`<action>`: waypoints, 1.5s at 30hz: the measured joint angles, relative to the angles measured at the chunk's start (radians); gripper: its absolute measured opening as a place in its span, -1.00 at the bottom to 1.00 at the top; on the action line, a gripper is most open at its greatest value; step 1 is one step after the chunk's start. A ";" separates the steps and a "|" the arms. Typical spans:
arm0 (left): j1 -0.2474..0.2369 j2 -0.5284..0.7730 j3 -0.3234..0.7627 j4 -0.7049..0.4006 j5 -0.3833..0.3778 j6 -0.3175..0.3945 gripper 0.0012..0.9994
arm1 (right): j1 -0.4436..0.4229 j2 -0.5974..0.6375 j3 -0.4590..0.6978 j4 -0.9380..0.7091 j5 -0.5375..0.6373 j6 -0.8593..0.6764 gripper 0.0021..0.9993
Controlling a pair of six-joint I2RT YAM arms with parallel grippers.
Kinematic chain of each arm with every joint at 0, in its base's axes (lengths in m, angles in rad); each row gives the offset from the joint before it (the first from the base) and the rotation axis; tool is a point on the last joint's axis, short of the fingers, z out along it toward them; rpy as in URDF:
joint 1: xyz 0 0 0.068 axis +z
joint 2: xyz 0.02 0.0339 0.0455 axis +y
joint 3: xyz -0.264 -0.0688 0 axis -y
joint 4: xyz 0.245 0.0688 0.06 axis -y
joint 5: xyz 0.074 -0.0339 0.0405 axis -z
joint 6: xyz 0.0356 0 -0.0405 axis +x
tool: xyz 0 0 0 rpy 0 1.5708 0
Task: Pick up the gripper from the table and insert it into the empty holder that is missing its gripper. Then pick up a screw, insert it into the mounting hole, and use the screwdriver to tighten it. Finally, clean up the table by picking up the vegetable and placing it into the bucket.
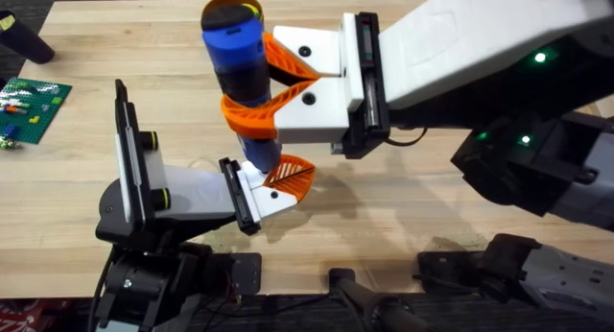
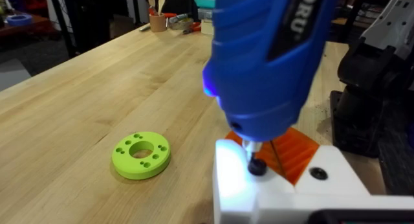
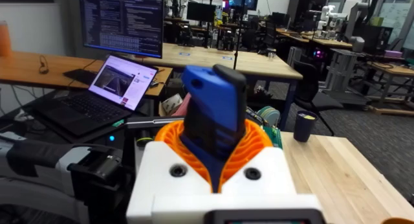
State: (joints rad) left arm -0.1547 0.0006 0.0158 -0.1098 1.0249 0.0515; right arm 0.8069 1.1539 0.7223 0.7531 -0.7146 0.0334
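The work surface is a pale wooden table (image 1: 403, 207), with a green brick plate (image 1: 32, 108) at its far left edge.

Overhead view: the right gripper (image 1: 264, 87) reaches in from the right, its orange ribbed fingers closed around the blue screwdriver (image 1: 238, 59), which stands upright. Its lower end meets the holder (image 1: 257, 193), a white wedge with a black end plate carried on the left arm. The orange gripper (image 1: 291, 177) projects from the holder, apparently seated. The yellow-orange rim of the bucket (image 1: 233, 3) shows behind the screwdriver cap. Whether the left arm's own fingers are spread or closed cannot be told.

Left wrist view: the bit bears on a black screw (image 2: 257, 166) in the white block, beside a second mounting hole (image 2: 317, 173). A lime green ring (image 2: 141, 154) lies on the table well apart.

Right wrist view: the screwdriver sits clamped between both orange pads (image 3: 249, 143), with an office behind.

Risks, as judged:
- Tilt of the screwdriver could make the bit cam out of the screw head.
- Excess downward force could deflect the holder, misaligning screw and hole.
- Slip of the cylindrical body within the pads would cut tightening torque.
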 joint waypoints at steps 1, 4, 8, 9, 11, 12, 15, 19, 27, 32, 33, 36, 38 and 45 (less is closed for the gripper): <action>0.000 0.000 0.000 0.000 0.000 -0.001 -0.98 | 0.000 0.000 0.000 -0.005 -0.001 0.000 -0.91; 0.000 0.000 0.000 -0.001 0.001 -0.005 -0.98 | -0.001 0.000 0.000 -0.009 0.003 0.000 -0.92; 0.000 0.000 0.000 -0.001 0.000 -0.006 -0.98 | -0.001 0.000 0.000 -0.005 0.003 0.002 -0.92; 0.000 0.000 0.000 0.000 0.000 -0.006 -0.98 | -0.001 0.000 0.000 -0.004 0.003 0.004 -0.92; 0.000 0.000 0.000 0.000 0.001 -0.006 -0.98 | -0.001 0.000 0.000 0.001 0.003 0.004 -0.92; 0.000 0.000 0.000 0.000 0.001 -0.006 -0.98 | -0.001 0.000 0.000 0.005 0.003 0.008 -0.92; 0.000 0.000 0.000 0.000 0.000 -0.006 -0.98 | -0.001 0.001 0.000 0.017 0.003 0.031 -0.92; 0.000 0.000 0.000 0.000 0.000 -0.006 -0.98 | -0.001 0.001 0.000 0.018 -0.001 0.057 -0.92; 0.000 0.000 0.000 0.000 0.000 -0.006 -0.98 | -0.011 0.001 0.026 -0.070 -0.044 0.072 -0.92; 0.000 0.000 0.000 0.000 0.000 -0.006 -0.98 | -0.014 0.001 0.046 -0.054 -0.075 0.055 -0.92; 0.000 0.000 0.000 0.000 0.000 -0.006 -0.98 | -0.015 0.001 0.048 -0.040 -0.087 0.051 -0.92; 0.000 0.000 0.000 0.000 0.000 -0.006 -0.98 | -0.018 0.000 0.060 -0.024 -0.110 0.048 -0.92; 0.000 0.000 0.000 0.000 0.000 -0.006 -0.98 | -0.021 0.001 0.063 -0.023 -0.117 0.048 -0.92; 0.000 0.000 0.000 0.000 0.000 -0.006 -0.98 | -0.023 0.001 0.064 -0.023 -0.125 0.044 -0.92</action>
State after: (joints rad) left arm -0.1547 0.0006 0.0158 -0.1097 1.0252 0.0456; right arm 0.7841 1.1545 0.7864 0.7300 -0.8394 0.0776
